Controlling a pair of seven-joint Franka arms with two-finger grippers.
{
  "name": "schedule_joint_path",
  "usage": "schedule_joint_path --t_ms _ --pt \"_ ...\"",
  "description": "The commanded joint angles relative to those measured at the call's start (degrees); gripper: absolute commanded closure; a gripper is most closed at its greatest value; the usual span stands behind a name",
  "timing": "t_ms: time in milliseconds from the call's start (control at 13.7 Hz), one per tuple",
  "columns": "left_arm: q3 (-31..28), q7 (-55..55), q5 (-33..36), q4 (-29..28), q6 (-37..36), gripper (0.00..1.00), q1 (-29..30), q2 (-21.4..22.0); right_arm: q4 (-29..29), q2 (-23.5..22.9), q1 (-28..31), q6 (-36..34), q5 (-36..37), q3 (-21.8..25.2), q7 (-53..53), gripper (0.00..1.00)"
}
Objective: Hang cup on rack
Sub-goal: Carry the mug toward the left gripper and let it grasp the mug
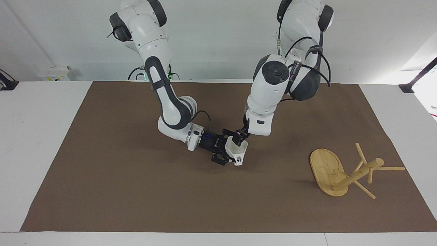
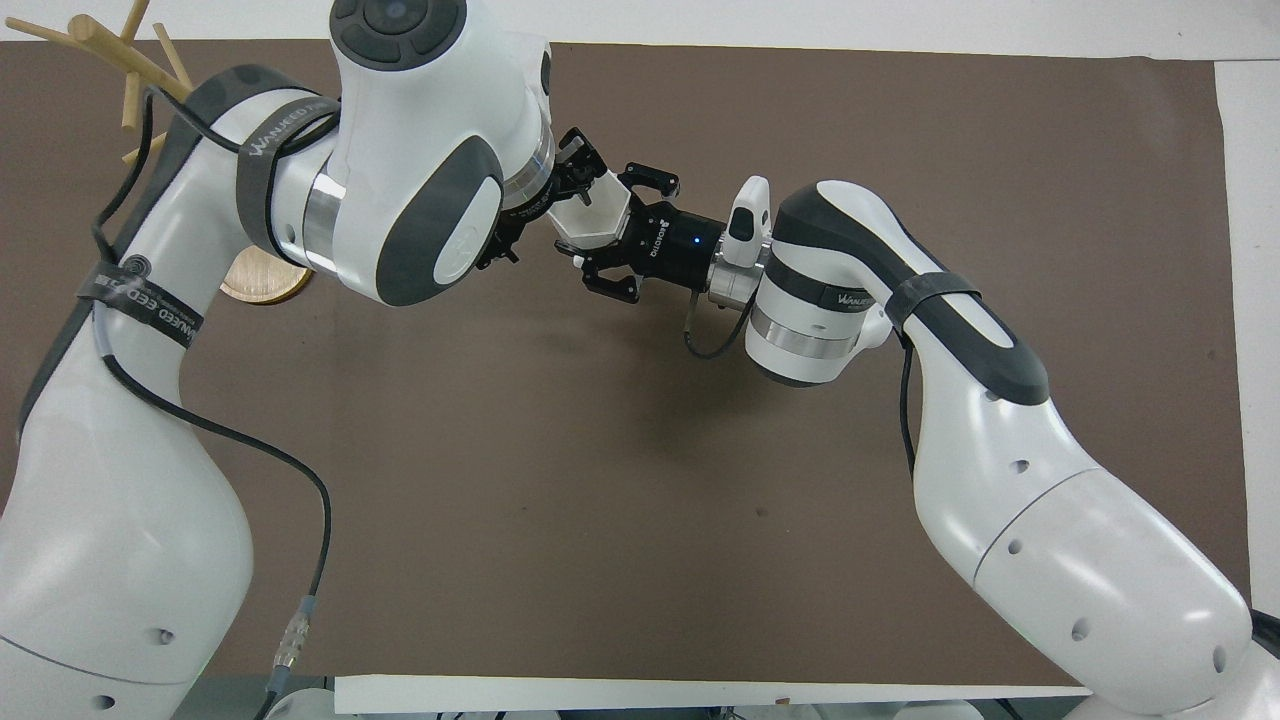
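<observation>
1. We hold the cup (image 1: 238, 150) in our right gripper (image 1: 228, 152) above the middle of the brown mat (image 1: 136, 191), fingers clamped on its body, with its open mouth tilted up and its handle pointing away from us.
2. Our left gripper (image 1: 238, 137) is at the cup's rim, on the side nearer to us. Its fingers look parted around the rim wall, one tip inside the mouth, but we cannot tell whether they have closed on it.
3. We judge the cup light, rigid and probably brittle: matte white, faceted, tapering, with an angular rim and a blocky handle pierced by a hole. The flat facets give fingers a steady seat, while the matte finish should resist slipping. A hold on the rim wall away from the handle would leave the hole free for a peg.
4. Farther out, toward the left arm's end of the table, the rack (image 1: 344, 171) stands upright on the mat, its oval bamboo base flat, round post upright, thin pegs splayed. We judge it ready for something to hang there.
</observation>
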State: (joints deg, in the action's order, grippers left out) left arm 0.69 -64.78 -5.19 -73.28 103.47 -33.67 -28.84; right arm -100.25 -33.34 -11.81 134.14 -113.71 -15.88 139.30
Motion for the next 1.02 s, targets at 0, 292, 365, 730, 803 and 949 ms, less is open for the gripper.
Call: schedule_joint_path --t_ms 0,292,365,730,803,949 --pt "-0.60 -0.43 0.53 -2.12 0.94 1.00 -0.96 0.45 -0.12 0.74 -0.05 1.04 -1.43 -0.11 1.33 0.93" --pt "-0.60 -0.61 0.36 -1.60 0.50 1.00 -1.31 0.54 -0.12 0.74 -0.05 1.04 -1.43 -0.11 1.33 0.93" --pt "-0.60 -0.78 0.36 -1.60 0.50 1.00 -1.31 0.54 -0.12 0.74 -0.05 1.04 -1.52 -0.11 1.33 0.93" --pt "-0.78 -0.96 0.70 -1.60 0.50 1.00 -1.31 0.54 -0.12 0.65 0.21 1.12 -1.69 -0.12 0.71 0.00" --pt "-0.95 -1.04 0.88 -1.60 0.59 1.00 -1.31 0.54 -0.12 0.65 0.91 1.04 -1.60 -0.20 0.62 0.00" --pt "-1.22 -2.54 2.10 -1.34 0.76 1.00 -1.05 0.54 -0.47 0.56 4.32 -0.54 -0.29 0.06 0.71 0.00"
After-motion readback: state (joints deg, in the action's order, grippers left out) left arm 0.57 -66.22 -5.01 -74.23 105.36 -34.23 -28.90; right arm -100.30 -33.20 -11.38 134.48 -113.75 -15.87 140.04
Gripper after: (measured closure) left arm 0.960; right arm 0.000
